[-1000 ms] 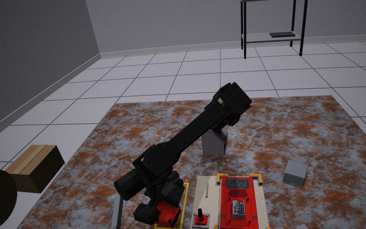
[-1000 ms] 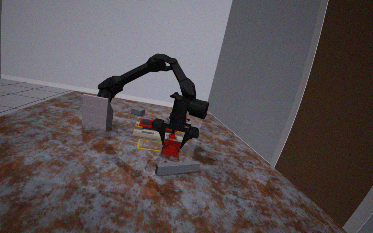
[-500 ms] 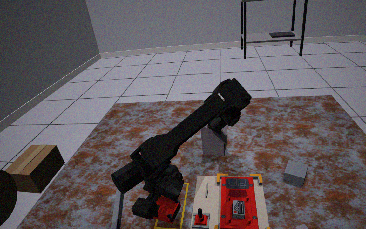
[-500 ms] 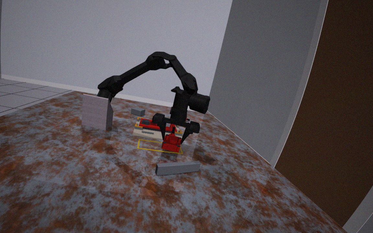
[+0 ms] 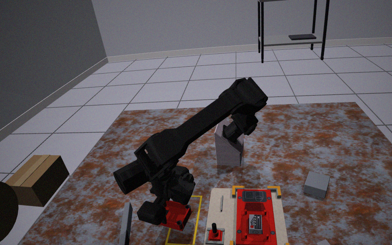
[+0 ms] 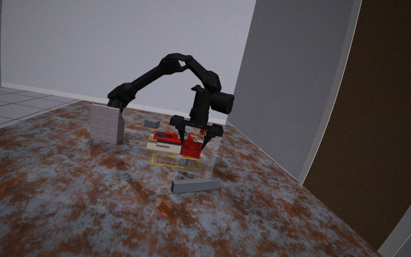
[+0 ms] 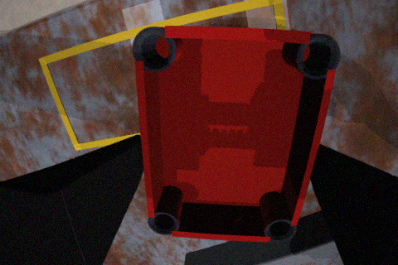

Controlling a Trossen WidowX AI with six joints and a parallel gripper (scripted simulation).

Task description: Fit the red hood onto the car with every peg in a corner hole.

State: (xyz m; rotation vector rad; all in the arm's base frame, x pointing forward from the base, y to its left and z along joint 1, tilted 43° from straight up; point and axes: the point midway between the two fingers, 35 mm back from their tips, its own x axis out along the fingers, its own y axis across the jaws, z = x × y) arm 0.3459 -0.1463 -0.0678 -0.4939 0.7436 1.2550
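Plainly raised, red hood [image 5: 176, 214] [image 6: 191, 149] [image 7: 228, 132] gripped between black jaws [image 5: 173, 210] [image 6: 191, 146], open side up

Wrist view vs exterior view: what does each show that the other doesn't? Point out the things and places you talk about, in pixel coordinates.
Wrist only: the open underside of the hood [image 6: 191, 149] [image 7: 232, 132] face-on, all four corner bosses distinct.

Exterior only: the arm [image 6: 149, 75] from shoulder to gripper [image 6: 191, 146] [image 7: 227, 149], the engine-side deck of the red chassis [image 6: 165, 136], and the pale angled block [image 6: 105, 122] by the arm's foot.

Both: the hood gripped between the two black fingers, and part of the yellow outline [image 6: 174, 165] [image 7: 99, 42] on the table.
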